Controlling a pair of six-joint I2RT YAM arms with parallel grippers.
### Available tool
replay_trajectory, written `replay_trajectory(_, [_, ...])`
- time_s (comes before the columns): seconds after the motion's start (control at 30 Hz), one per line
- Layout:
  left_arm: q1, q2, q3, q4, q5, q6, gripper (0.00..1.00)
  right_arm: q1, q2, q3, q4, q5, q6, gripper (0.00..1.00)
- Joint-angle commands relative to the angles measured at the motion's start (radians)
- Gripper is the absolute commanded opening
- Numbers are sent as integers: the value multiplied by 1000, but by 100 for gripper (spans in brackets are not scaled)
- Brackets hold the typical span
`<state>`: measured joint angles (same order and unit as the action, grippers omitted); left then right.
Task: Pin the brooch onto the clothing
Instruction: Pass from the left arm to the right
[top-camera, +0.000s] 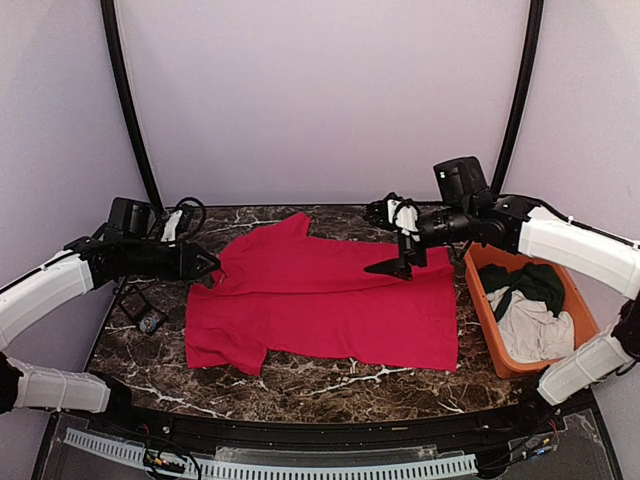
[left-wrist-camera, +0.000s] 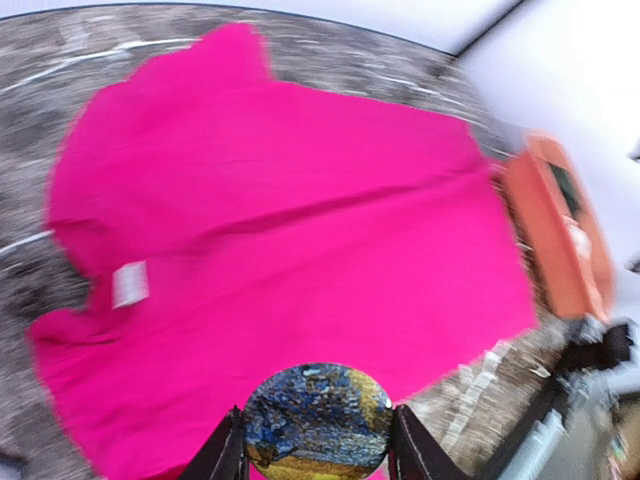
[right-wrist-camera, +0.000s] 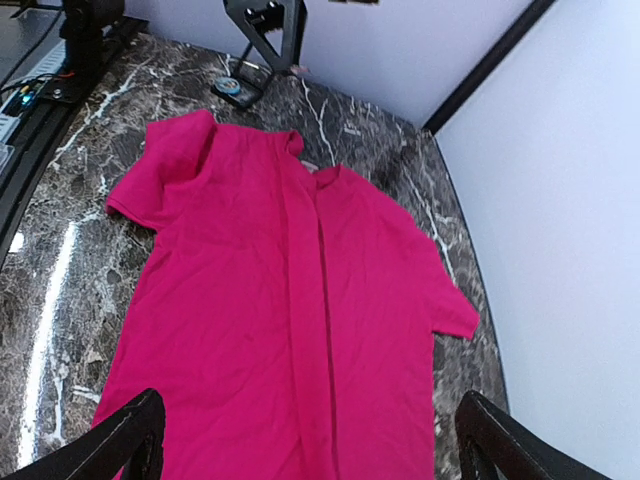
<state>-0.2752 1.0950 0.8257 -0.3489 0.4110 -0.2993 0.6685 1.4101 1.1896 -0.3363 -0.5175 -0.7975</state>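
Marble table (top-camera: 330, 385) under a bright red fabric T-shirt (top-camera: 320, 300). Only the left wrist view shows the left gripper (left-wrist-camera: 318, 445) pinching a round blue-gold brooch (left-wrist-camera: 318, 415); right gripper (top-camera: 396, 266) gapes wide, empty.

The T-shirt (top-camera: 330, 300) is soft, matt red cloth with shallow creases, and the table (top-camera: 330, 385) under it is dark, white-veined stone or a stone-look top, polished enough to reflect light. The round brooch (left-wrist-camera: 317, 420) has a glossy blue-and-gold face, perhaps enamel, though the view is blurred. The orange bin (top-camera: 487, 310) looks like smooth plastic.
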Motion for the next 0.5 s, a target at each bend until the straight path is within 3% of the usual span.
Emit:
replay_trajectory(0.0, [-65, -16, -34, 132, 307, -35, 36, 10, -60, -28, 75, -125, -126, 99])
replay_trajectory(0.23, [-157, -4, -104, 400, 545, -152, 38, 24, -34, 12, 47, -264, -159, 98])
replay_trajectory(0.47, [-234, 23, -164, 672, 649, -316, 39, 86, 15, 39, 123, -340, -169, 99])
